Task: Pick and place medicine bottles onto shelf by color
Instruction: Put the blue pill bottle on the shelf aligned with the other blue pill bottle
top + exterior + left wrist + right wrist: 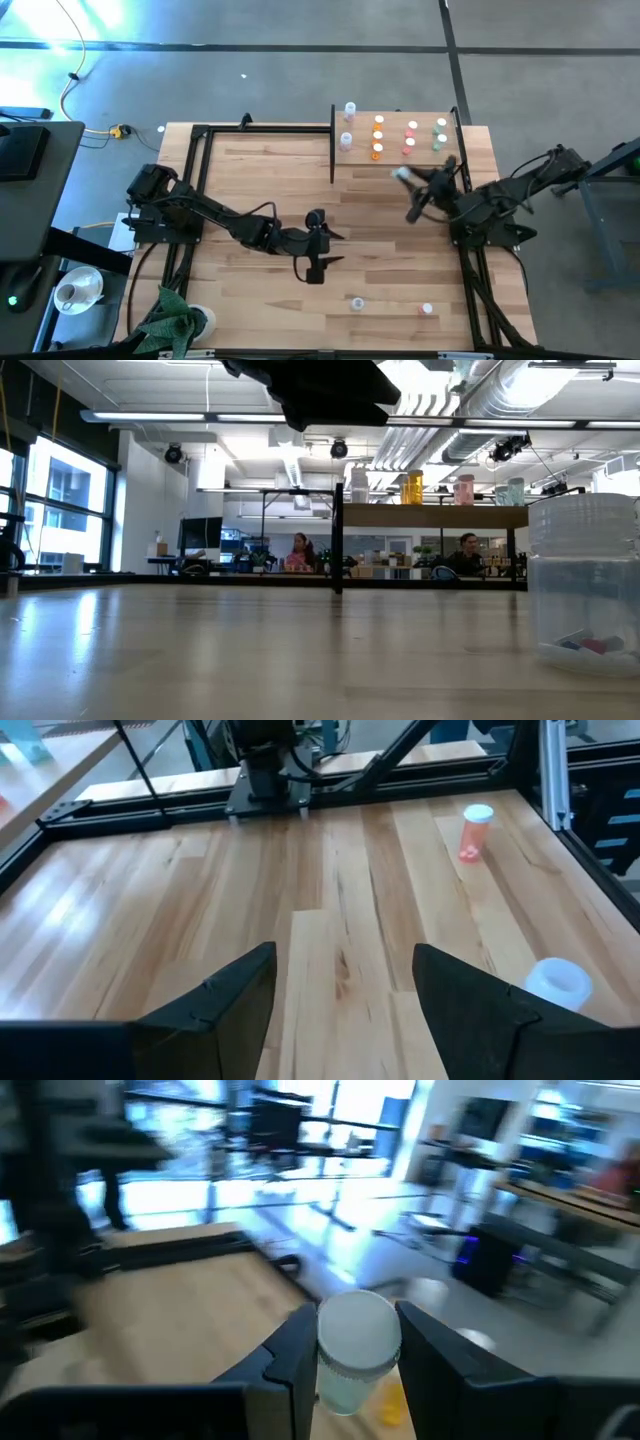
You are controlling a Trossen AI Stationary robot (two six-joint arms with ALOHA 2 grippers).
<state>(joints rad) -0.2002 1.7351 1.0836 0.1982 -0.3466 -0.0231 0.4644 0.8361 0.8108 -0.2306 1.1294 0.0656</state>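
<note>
We see a plank-patterned, honey-coloured wooden tabletop (260, 180) framed by black rails. At the far right, the paler shelf (362, 152) carries clear-white, orange, pink-red and green bottles. Near us stand a pink-red, white-capped bottle (474, 832) and a clear-white bottle (556, 984). The dark right gripper (352, 1342) pinches a green, white-capped bottle (354, 1348).

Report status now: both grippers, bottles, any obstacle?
Left gripper open, empty, over table. Right gripper shut on green bottle near shelf. Two bottles left: pink bottle, white bottle. No obstacle seen.

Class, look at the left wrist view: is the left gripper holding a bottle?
No. The left gripper is open with only bare tabletop between its fingers.
</note>
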